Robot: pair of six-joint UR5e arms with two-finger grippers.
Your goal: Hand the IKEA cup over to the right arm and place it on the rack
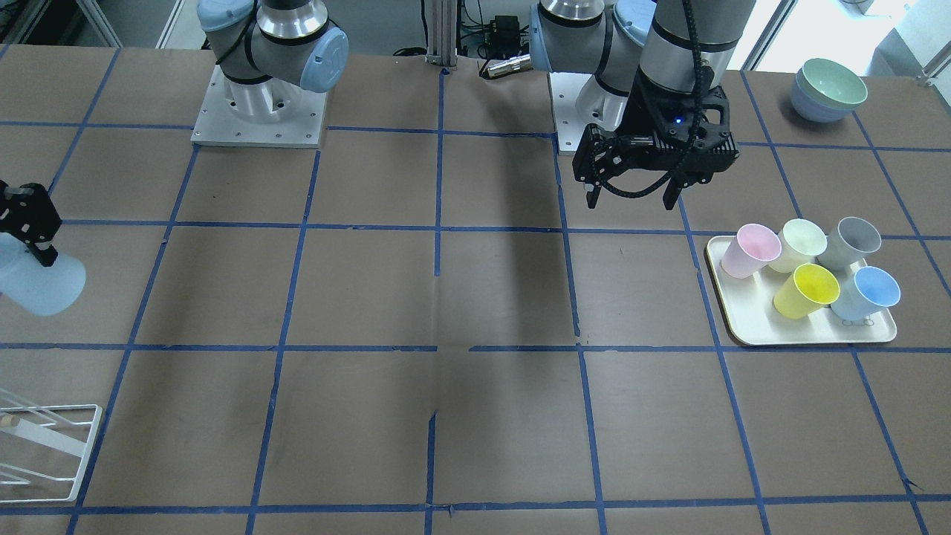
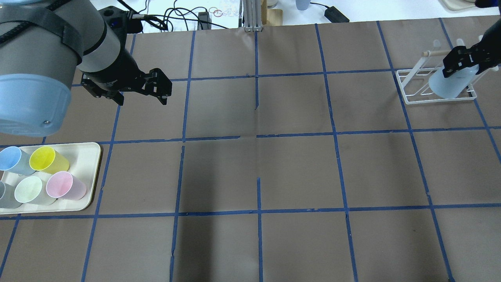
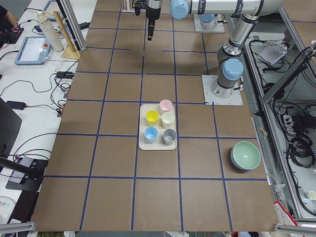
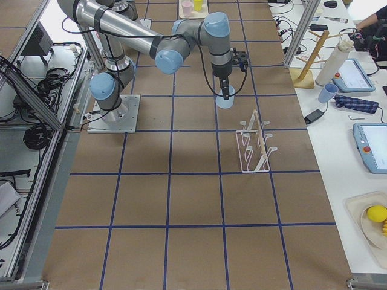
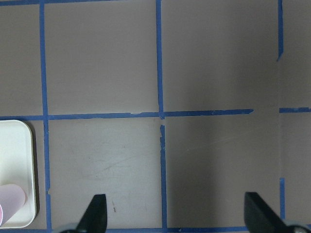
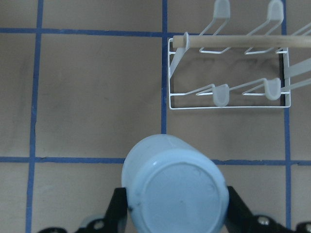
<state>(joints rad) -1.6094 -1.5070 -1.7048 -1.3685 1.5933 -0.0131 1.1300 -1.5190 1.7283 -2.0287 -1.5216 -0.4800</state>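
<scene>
You have the IKEA cup [image 6: 176, 191] clamped between the right fingers [image 1: 39, 245], which press on its wall from both sides near the closed end. Its long axis runs along the fingers' reach. The right wrist view looks straight onto the flat base, so the base faces the wrist and the mouth points away, down toward the desk [image 1: 475, 297]. The axis is not quite plumb: in the overhead view the mouth leans toward 7 o'clock, and in the front-facing view toward 4 o'clock. The front-facing view cuts the cup off at its 9 o'clock edge and shows only a corner of the rack [image 6: 221, 94] at 8 o'clock. The overhead view lays the cup across the rack's frame, so you cannot read the gap there. The wrist view does show it, with the rack at 1 o'clock of the cup and bare desk between them. In the exterior right view the cup hangs at 11 o'clock of the rack, apart from its rods. The left fingers [image 1: 631, 195] are spread wide with nothing between them. The left wrist view shows the two tips over bare desk, with a corner of the tray [image 1: 750, 331] at 8 o'clock. Five cups stand on that tray, mouths up, the second blue cup [image 1: 865, 293] among them.
</scene>
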